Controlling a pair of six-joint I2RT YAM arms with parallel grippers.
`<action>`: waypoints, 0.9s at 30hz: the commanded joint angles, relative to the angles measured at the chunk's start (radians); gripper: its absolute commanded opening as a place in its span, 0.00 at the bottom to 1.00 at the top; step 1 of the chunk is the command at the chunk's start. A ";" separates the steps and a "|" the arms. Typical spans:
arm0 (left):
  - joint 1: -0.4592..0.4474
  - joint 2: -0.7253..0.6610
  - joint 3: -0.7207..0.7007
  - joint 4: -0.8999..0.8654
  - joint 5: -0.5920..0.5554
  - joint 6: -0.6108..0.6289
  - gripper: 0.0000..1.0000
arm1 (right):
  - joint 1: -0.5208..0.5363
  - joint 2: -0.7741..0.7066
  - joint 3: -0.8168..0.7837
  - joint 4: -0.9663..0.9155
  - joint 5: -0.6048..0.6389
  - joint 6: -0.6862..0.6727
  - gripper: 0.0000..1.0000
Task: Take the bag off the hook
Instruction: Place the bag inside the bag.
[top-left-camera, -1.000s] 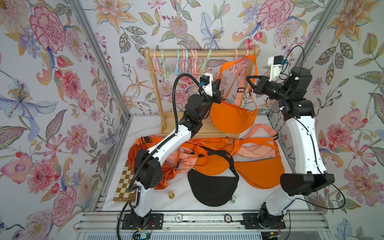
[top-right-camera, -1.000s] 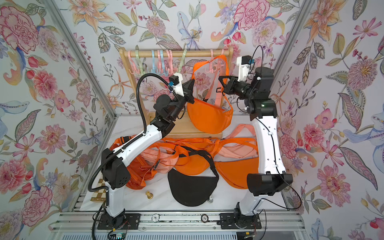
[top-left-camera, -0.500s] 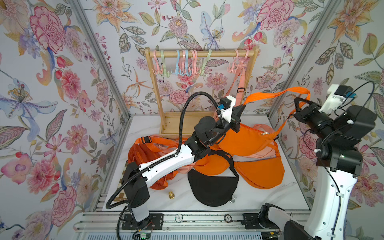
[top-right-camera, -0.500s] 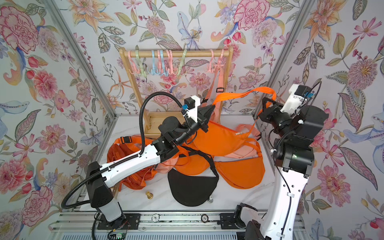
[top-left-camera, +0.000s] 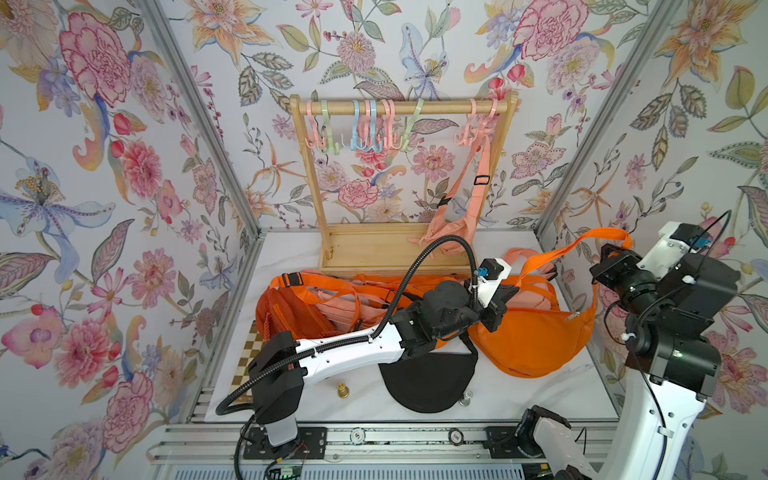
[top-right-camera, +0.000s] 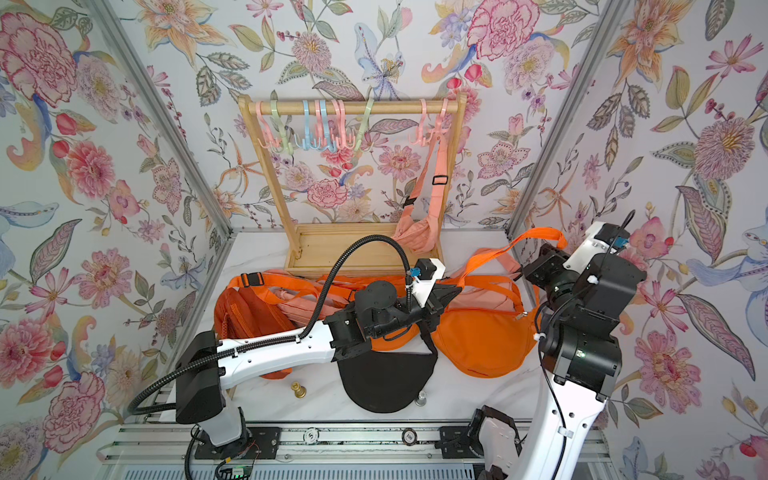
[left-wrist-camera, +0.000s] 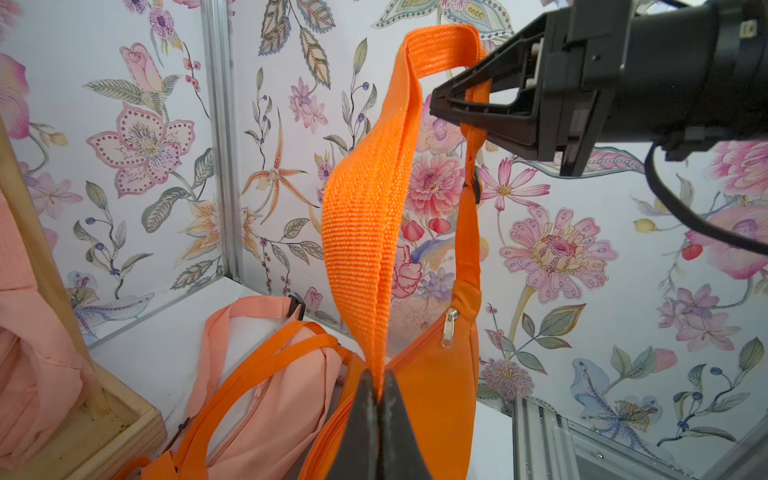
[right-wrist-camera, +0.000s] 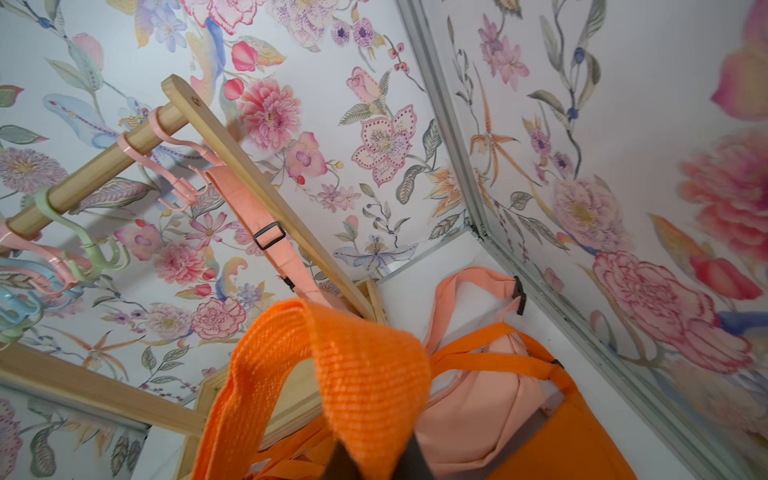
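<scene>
Between the two pincers runs a wide orange strap (left-wrist-camera: 361, 232). The left pincer (left-wrist-camera: 377, 382) is clamped tight on it low down, close to where it joins the orange bag (top-left-camera: 536, 336). The right pincer (left-wrist-camera: 436, 109), higher and out toward the side wall, is pinched closed on the top of the strap's loop. The orange bag is off the rack. Its body hangs just below and beside the left pincer, above the white marbled tabletop (top-left-camera: 519, 399) and partly over other bags.

Behind the left pincer stands a wooden rack (top-left-camera: 399, 109) with pastel hooks (top-left-camera: 365, 124) along its rod. A pink bag (top-left-camera: 457, 232) hangs from one of the hooks at the end nearer the right pincer, its body down at the rack's wooden base.

On the side of the left pincer away from the right pincer, a heap of orange and pink bags (top-left-camera: 316, 307) covers the tabletop, and the edge of a chessboard (top-left-camera: 249, 353) shows beside it. Nearer the robot's base than the left pincer lies a black bag (top-left-camera: 428, 382), partly under the left arm, with a brass-coloured chess piece (top-left-camera: 342, 390) and a silvery one (top-left-camera: 464, 399) close by.

Flowered wallpaper (top-left-camera: 124, 166) covers the three walls closing in the tabletop, with metal posts in the corners.
</scene>
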 joint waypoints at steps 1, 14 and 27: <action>-0.002 0.076 0.002 0.044 0.066 -0.093 0.00 | -0.009 -0.005 -0.051 -0.025 0.131 -0.051 0.00; -0.006 0.154 0.001 0.045 0.110 -0.201 0.00 | -0.026 -0.045 -0.183 -0.022 0.166 -0.060 0.00; -0.093 0.013 0.026 -0.068 0.097 -0.130 0.00 | -0.027 -0.042 0.230 -0.198 0.212 -0.044 0.00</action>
